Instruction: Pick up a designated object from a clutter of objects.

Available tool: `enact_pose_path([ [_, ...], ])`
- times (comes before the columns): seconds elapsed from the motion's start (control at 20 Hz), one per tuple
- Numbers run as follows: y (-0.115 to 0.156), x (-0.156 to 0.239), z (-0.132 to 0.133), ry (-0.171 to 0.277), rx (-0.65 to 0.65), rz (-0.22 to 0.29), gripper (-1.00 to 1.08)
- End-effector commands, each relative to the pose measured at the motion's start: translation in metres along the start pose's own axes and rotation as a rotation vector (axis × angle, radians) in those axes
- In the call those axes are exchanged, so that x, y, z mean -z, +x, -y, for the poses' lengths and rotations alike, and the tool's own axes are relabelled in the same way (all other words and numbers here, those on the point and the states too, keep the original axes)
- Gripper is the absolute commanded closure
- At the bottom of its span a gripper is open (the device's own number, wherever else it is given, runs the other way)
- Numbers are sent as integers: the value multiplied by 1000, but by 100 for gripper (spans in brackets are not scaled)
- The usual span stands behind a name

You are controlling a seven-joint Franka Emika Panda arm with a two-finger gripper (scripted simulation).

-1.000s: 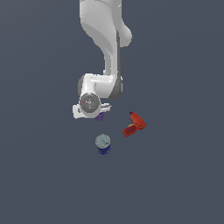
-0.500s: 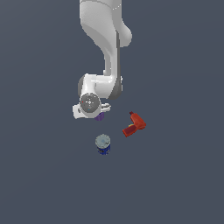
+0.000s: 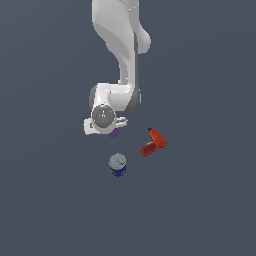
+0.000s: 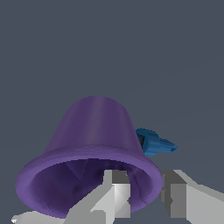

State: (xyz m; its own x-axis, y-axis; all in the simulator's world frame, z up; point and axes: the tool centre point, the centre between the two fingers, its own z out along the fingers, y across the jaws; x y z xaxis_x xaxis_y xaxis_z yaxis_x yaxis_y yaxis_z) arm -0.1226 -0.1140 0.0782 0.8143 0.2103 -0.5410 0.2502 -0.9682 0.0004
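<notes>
Gripper point(image 4: 142, 192) straddles rim wall of purple cup point(image 4: 94, 140): one finger inside mouth, other outside; gap narrow, firm pinch not confirmable. Cup sits directly under wrist, near middle of grey surface point(image 3: 45, 200), mostly hidden in exterior view. Risk: thin tapered wall slips on lift, or cup tips, knocking small blue piece point(image 4: 155, 143) just beside it. Count: one cup, one blue can point(image 3: 118, 165), one red drill-shaped tool point(image 3: 153, 142), one blue piece.
</notes>
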Motion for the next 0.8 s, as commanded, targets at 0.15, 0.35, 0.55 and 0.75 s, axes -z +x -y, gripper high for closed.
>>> enact_pose_path([
  [0.15,-6,25,9,-1,1,-2,108],
  [0.35,-14,52,19,-1,1,-2,108],
  [0.55,-23,88,31,0,1,-2,108],
  [0.75,-33,128,46,0,2,-2,108],
])
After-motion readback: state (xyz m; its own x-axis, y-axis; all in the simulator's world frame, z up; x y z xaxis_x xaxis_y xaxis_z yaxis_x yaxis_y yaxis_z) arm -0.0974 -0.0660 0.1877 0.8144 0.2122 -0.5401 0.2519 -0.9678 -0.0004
